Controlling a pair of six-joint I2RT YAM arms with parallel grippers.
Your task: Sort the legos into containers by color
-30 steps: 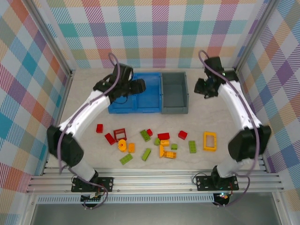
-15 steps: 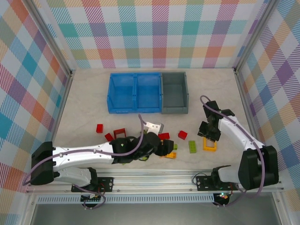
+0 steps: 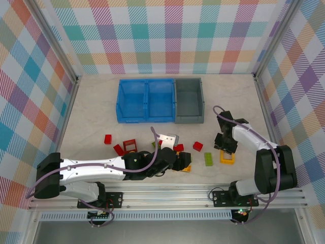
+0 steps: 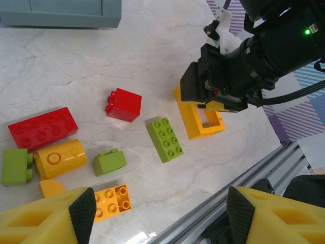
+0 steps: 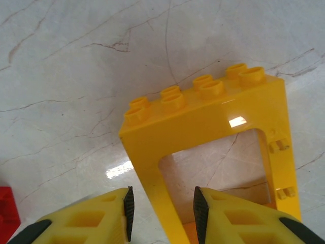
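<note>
The marble-look table [image 3: 96, 112] carries everything. At its far side stand the containers, touching side by side: the blue bin [image 3: 146, 100] w/ two compartments on the left, the smaller grey bin [image 3: 189, 100] on the right. The legos lie loose in a band at the near side, well apart from both bins.

The left arm [image 3: 91, 170] lies low along the near edge and reaches to the centre. The left gripper [image 4: 161, 211] has its fingers wide apart and holds nothing; it hangs over the middle group of bricks. In the left wrist view a long orange brick [image 4: 112, 198] lies btw. the two yellow fingers, nearer to the left-hand one and not touching it. Beyond it lie:
- the long red brick [image 4: 42, 128]
- the long green brick [image 4: 165, 139]
- the orange rounded brick [image 4: 60, 158]
- the small red brick [image 4: 123, 104]
- the small green brick [image 4: 109, 161]

The right gripper [image 5: 162, 203] is low over the yellow frame [image 5: 203, 132], at the right end of the band, just right of the long green brick. The frame lies flat on the table, studs on its short end, the one far from the fingers. The fingers straddle one long side bar of the frame: one finger outside, the other in the opening. A narrow gap shows on each side of the bar, so the jaws are apart, not clamped on it.
</note>
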